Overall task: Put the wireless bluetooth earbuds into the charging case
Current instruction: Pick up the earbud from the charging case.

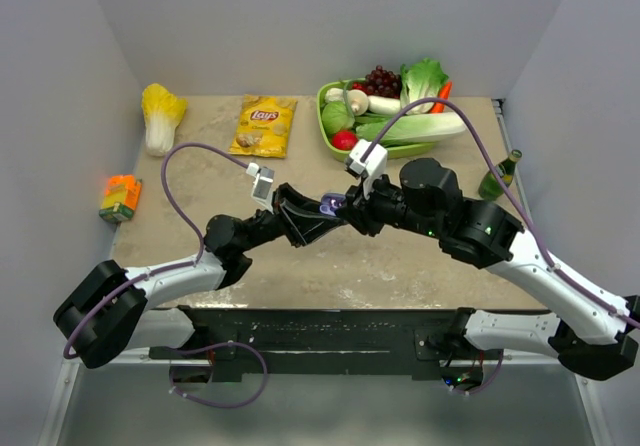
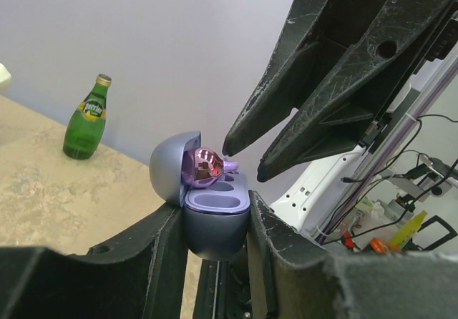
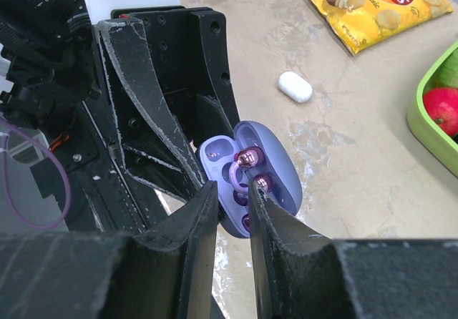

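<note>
My left gripper point(image 1: 322, 216) point(image 2: 216, 208) is shut on the lilac charging case point(image 1: 330, 204) point(image 2: 215, 222) point(image 3: 283, 154), held above the table with its lid open. A lilac earbud point(image 2: 206, 165) point(image 3: 250, 159) with a shiny pink face lies at the far socket against the lid. The near socket shows empty in the left wrist view. My right gripper point(image 1: 346, 204) point(image 2: 245, 162) point(image 3: 232, 188) hovers just over the case with a narrow gap between its fingers and nothing in it. A small white earbud point(image 3: 295, 86) case lies on the table beyond.
A green bottle point(image 1: 500, 176) point(image 2: 87, 119) stands at the right wall. A chips bag point(image 1: 263, 126) point(image 3: 379, 8) and a green tray point(image 1: 326, 126) point(image 3: 428, 129) of vegetables lie at the back. A cabbage point(image 1: 160, 116) and an orange carton point(image 1: 120, 198) sit at the left.
</note>
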Controlling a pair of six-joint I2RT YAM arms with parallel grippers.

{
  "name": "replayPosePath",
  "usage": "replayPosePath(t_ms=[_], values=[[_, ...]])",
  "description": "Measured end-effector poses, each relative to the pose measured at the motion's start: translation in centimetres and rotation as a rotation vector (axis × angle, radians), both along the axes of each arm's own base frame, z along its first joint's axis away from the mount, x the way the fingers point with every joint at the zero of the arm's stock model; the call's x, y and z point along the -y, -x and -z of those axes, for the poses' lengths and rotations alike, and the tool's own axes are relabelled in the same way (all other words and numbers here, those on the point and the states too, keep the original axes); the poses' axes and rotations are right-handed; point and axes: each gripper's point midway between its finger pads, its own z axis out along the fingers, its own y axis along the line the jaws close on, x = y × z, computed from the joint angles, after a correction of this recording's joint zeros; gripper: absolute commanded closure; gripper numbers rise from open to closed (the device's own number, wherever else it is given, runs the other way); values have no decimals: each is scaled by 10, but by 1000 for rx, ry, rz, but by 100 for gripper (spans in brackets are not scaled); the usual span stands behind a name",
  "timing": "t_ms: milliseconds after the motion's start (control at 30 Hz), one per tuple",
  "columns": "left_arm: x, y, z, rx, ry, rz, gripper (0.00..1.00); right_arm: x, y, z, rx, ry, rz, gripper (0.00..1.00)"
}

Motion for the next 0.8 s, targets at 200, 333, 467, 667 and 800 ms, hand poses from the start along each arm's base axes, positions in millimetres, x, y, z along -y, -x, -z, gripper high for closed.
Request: replayPosePath(t_ms=[200, 333, 467, 667, 800], values=[[0, 1, 0, 3, -1, 6, 100, 0, -3, 0, 9, 4, 17, 73], [0, 2, 0, 4, -2, 9, 100, -1, -5, 3, 7, 13, 23, 73], [0, 3, 1, 4, -5, 13, 100, -4, -7, 4, 8, 16, 27, 74], [0, 3, 0, 6, -4, 14, 100, -5, -8, 5, 12, 20, 33, 82], [-1, 4, 2, 2, -7, 14, 100, -6, -9, 7, 12, 26, 36, 85]])
